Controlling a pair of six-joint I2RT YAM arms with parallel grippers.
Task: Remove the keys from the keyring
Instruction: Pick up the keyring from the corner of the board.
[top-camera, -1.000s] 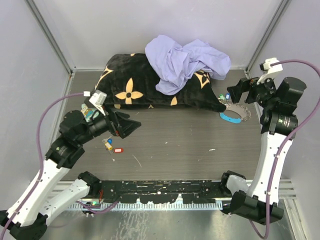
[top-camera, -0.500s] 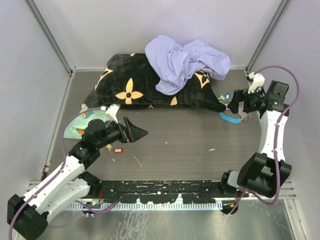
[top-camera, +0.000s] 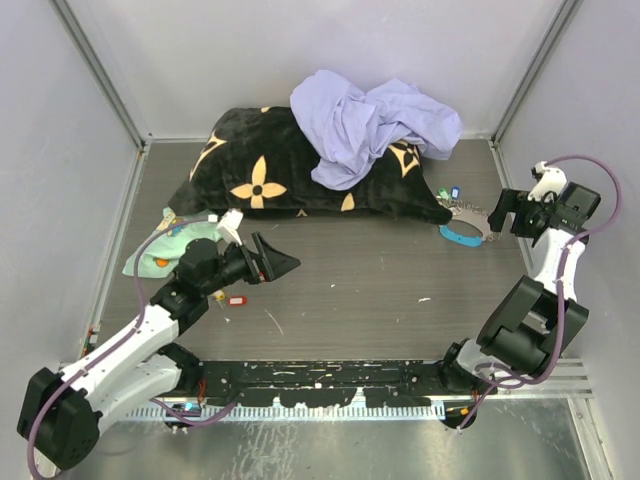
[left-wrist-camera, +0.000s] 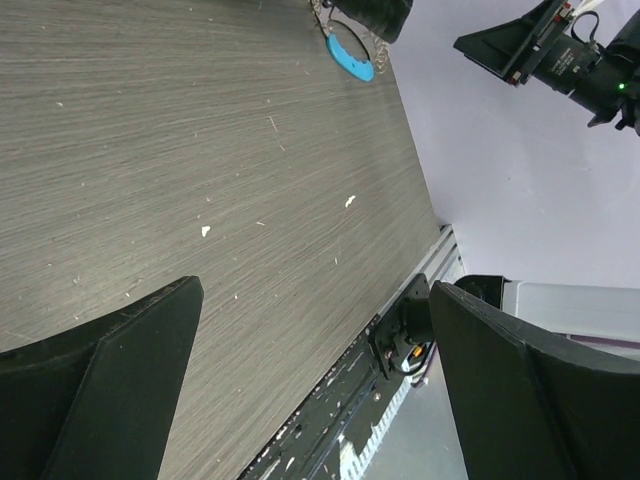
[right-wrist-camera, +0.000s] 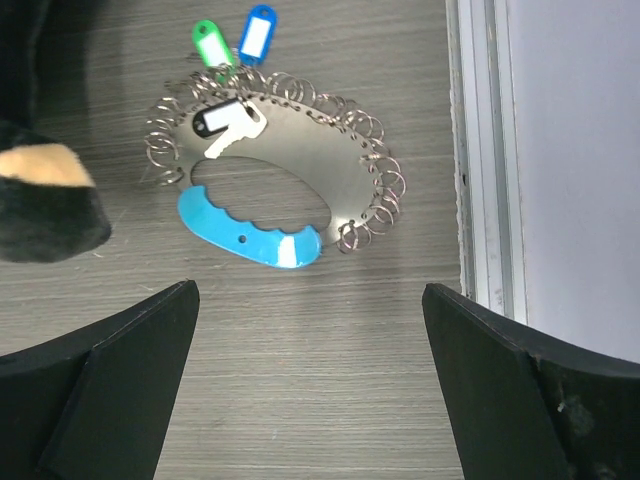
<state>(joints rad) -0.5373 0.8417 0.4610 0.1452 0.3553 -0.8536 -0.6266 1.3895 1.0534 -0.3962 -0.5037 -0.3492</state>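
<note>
The keyring (right-wrist-camera: 345, 175) lies flat on the table by the right wall: a silver oval edged with small wire rings, with a light-blue crescent (right-wrist-camera: 250, 232). Keys with green (right-wrist-camera: 206, 40), blue (right-wrist-camera: 258, 30) and black (right-wrist-camera: 218, 120) tags hang at its far end. My right gripper (right-wrist-camera: 310, 400) hovers open just short of it, empty. In the top view the keyring (top-camera: 470, 222) sits left of the right gripper (top-camera: 503, 216). My left gripper (top-camera: 288, 263) is open and empty at mid-left, far from the ring. Loose keys with red (top-camera: 236, 300) and yellow (top-camera: 216, 293) tags lie beside the left arm.
A black pillow with tan flowers (top-camera: 270, 180) carries a lavender cloth (top-camera: 370, 120) at the back; its corner reaches the keyring. A mint-green cloth (top-camera: 160, 250) lies under the left arm. The metal rail of the right wall (right-wrist-camera: 480, 150) runs close to the ring.
The right arm has come down toward the table beside the keyring, shifting right and toward the front. The left arm has dropped low and its gripper has shifted right. Both grippers have stayed open.
</note>
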